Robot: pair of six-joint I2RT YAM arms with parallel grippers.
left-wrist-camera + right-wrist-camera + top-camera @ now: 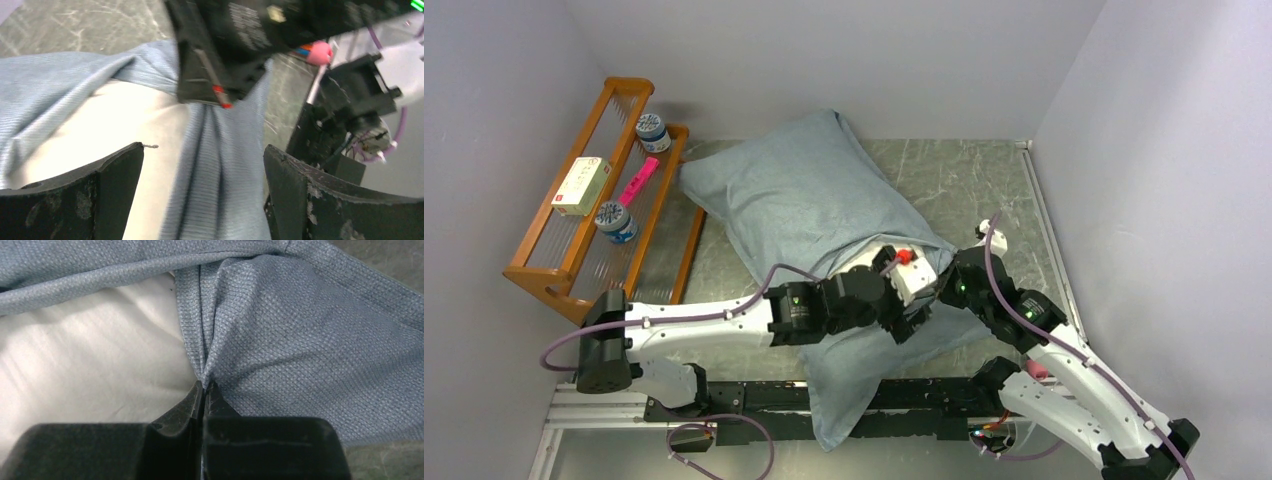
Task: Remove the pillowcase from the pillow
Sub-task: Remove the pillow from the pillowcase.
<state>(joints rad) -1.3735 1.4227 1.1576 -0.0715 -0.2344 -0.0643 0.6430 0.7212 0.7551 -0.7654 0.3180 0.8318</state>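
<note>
The pillowcase (814, 200) shows its plain grey-blue face and lies diagonally across the table, its near end draped over the front rail. My right gripper (205, 385) is shut on a bunched fold of the pillowcase (300, 340) at the opening, beside the bare white pillow (85, 360). In the top view the right gripper (946, 283) meets the left gripper (914, 300) over the cloth. My left gripper (202, 150) is open, its jaws wide on either side of the pillowcase fold (220, 165) and the white pillow (115, 125). The right gripper (215, 65) shows just ahead of it.
A wooden rack (544, 270) stands at the left with two jars (652, 132), a box (582, 185) and a pink item (638, 181). Walls close in at the back and the right. The arm rail (754, 400) runs along the near edge.
</note>
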